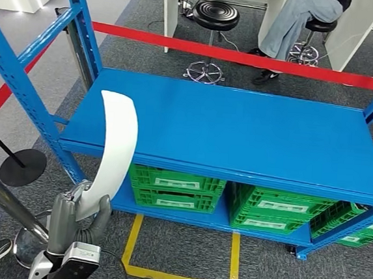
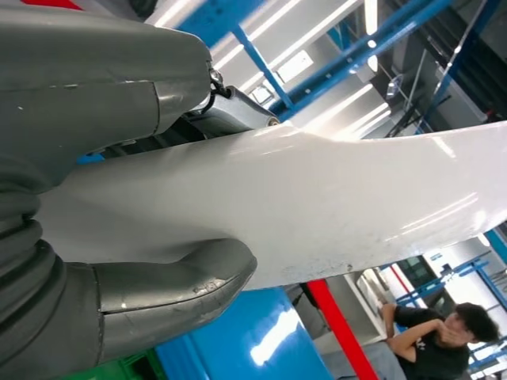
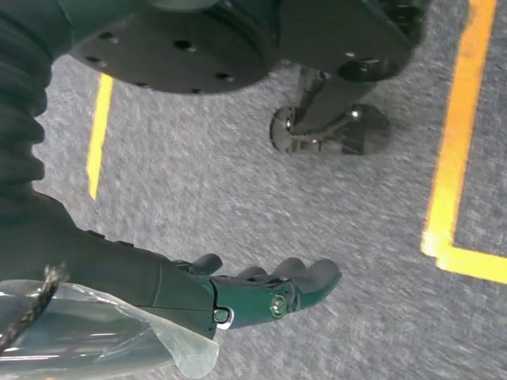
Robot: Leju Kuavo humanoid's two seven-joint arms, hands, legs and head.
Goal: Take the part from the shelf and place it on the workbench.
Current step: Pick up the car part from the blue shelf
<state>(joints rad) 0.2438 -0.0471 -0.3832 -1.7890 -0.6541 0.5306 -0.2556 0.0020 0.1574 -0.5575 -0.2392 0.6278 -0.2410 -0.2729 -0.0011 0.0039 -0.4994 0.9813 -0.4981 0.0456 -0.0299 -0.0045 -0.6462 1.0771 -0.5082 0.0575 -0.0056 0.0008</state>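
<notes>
The part is a long, curved white panel (image 1: 116, 148). My left hand (image 1: 76, 220) grips its lower end at the lower left of the head view, so the panel rises upright in front of the blue shelf (image 1: 234, 127). Up close in the left wrist view, the white panel (image 2: 310, 202) lies clamped between the grey thumb (image 2: 173, 289) and the fingers (image 2: 108, 75). My right hand (image 3: 263, 289) hangs beside my body over grey carpet, its fingers stretched out and holding nothing.
Green crates (image 1: 175, 187) fill the shelf's lower level. Yellow tape (image 1: 182, 277) marks a square on the carpet before the shelf. A red barrier tape (image 1: 241, 56) runs behind, with a stool (image 1: 215, 18) and a seated person (image 1: 296, 22) beyond. A stanchion base (image 1: 23, 166) stands at left.
</notes>
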